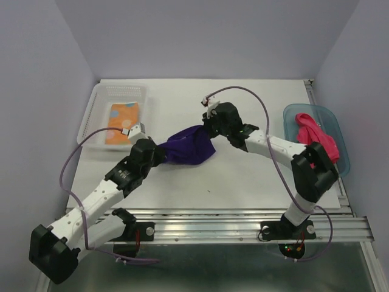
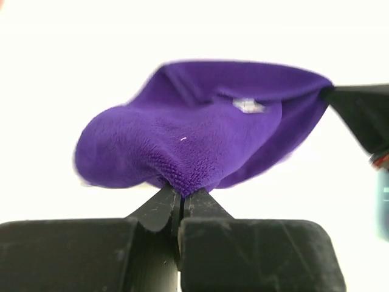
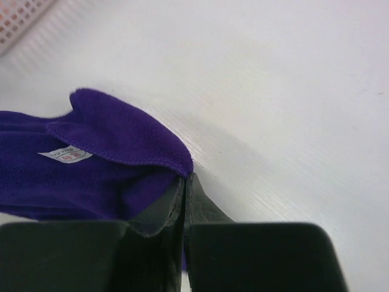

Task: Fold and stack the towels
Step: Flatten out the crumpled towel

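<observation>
While the left end effector (image 1: 159,152) and right end effector (image 1: 209,129) each clamp an edge of the dark purple towel (image 1: 188,147), the orange dotted towel (image 1: 123,121) lies flat in the clear basket (image 1: 100,104) to its left and the pink-red towel (image 1: 316,135) sits crumpled in the teal tub (image 1: 341,137) to its right; folding looks under way, stacking just started

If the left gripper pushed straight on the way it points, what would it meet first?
The dark purple cloth towel the left gripper is shut on, bunched straight ahead. The right gripper sits right of that line, though depth is unclear.
</observation>
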Controlling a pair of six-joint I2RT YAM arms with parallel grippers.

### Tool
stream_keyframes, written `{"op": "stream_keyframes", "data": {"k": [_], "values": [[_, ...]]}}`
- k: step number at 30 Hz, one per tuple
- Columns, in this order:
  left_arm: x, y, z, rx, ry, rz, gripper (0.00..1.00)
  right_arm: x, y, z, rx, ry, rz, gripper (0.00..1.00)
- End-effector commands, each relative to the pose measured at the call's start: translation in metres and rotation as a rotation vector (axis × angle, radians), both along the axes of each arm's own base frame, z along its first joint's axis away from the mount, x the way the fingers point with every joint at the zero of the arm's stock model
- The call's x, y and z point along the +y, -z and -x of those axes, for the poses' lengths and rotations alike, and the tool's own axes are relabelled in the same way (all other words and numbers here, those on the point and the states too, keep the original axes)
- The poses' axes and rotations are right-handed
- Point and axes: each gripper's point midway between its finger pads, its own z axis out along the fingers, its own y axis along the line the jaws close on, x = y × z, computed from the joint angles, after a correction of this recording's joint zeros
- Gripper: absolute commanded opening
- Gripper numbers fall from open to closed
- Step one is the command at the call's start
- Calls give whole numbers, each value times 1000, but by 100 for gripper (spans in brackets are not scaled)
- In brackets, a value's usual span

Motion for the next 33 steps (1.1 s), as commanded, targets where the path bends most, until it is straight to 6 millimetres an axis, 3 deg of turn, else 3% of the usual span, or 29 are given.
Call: {"op": "stream_keyframes", "data": {"k": [1,2,3,4,5,6,7,9,11,12,13,16,19,20,23,24,25,33], "values": [[0,-77,-6,-199,28,44,0,-26,-112,5,-184,165,-213,1],[-1,-89,-5,-227,40,57,0,-32,-120,12,-192,172,-226,1],[-3,-109,-5,-276,62,64,0,-41,-145,22,-223,179,-264,1],[-2,-127,-2,-320,74,80,0,-48,-159,28,-239,189,-285,1],[-4,-155,-1,-387,96,101,0,-53,-168,34,-249,200,-301,1],[-9,-170,4,-431,153,96,0,-58,-177,40,-248,207,-316,1],[-9,-187,9,-479,177,109,0,-67,-203,53,-288,202,-358,1],[-14,-223,19,-575,245,139,0,-75,-224,67,-305,192,-403,1],[-24,-242,34,-646,351,150,0,-84,-238,82,-295,199,-435,1],[-25,-249,39,-672,370,168,0,-96,-257,93,-323,216,-476,1],[-28,-250,42,-678,391,181,0,-104,-259,99,-308,248,-489,1],[-38,-234,45,-645,433,213,0,-140,-271,115,-329,361,-511,1],[-46,-185,30,-518,407,207,4,-169,-249,122,-293,509,-512,1],[-47,-160,22,-440,378,196,24,-174,-232,122,-271,542,-490,1],[-34,-120,4,-303,244,126,56,-182,-207,124,-223,606,-470,1],[-29,-110,3,-255,204,114,86,-181,-196,124,-205,607,-450,1],[-24,-105,1,-244,176,98,96,-180,-191,124,-193,599,-438,1],[-33,-101,2,-273,222,123,99,-156,-157,112,-117,537,-364,1]]}}
